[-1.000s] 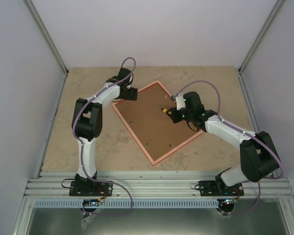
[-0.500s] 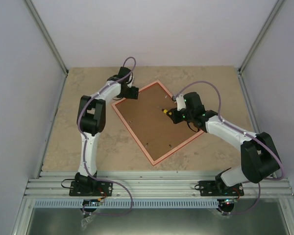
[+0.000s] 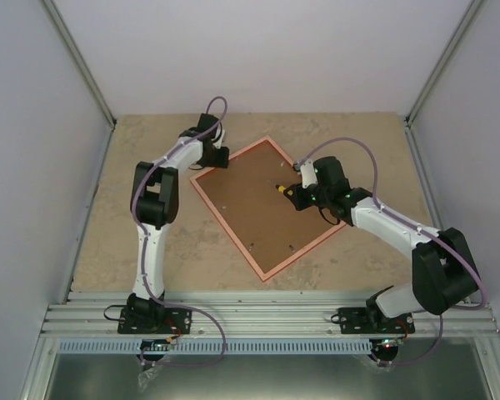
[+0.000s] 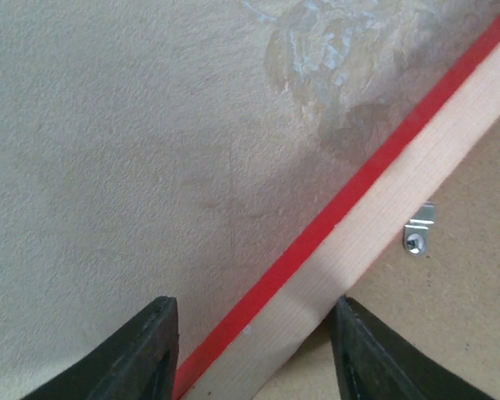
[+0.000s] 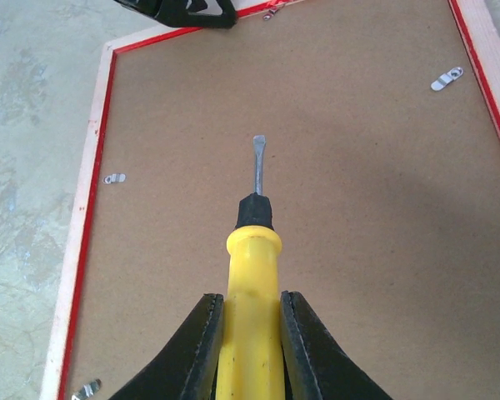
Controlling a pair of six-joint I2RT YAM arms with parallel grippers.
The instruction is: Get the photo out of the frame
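Note:
The red frame [image 3: 227, 229] lies face down on the table and shows its brown backing board [image 3: 262, 212]. The photo is hidden. My left gripper [image 3: 214, 160] is at the frame's upper-left edge. In the left wrist view its fingers stand open [image 4: 254, 350] astride the pale rail [image 4: 375, 200], the right one at the rail's inner edge, the left one just outside the red side. My right gripper [image 5: 252, 333] is shut on a yellow-handled screwdriver [image 5: 252, 250]. The blade tip hovers over the middle of the board [image 5: 358, 208].
Small metal clips [image 5: 447, 78] [image 5: 114, 178] [image 4: 418, 232] sit along the inside of the frame rails. Beige stone-patterned table [image 3: 176, 236] surrounds the frame. Grey walls close in on the left, right and back.
The left gripper has come down a little at the frame's edge and its jaws have narrowed around the rail. The right arm and screwdriver have not moved.

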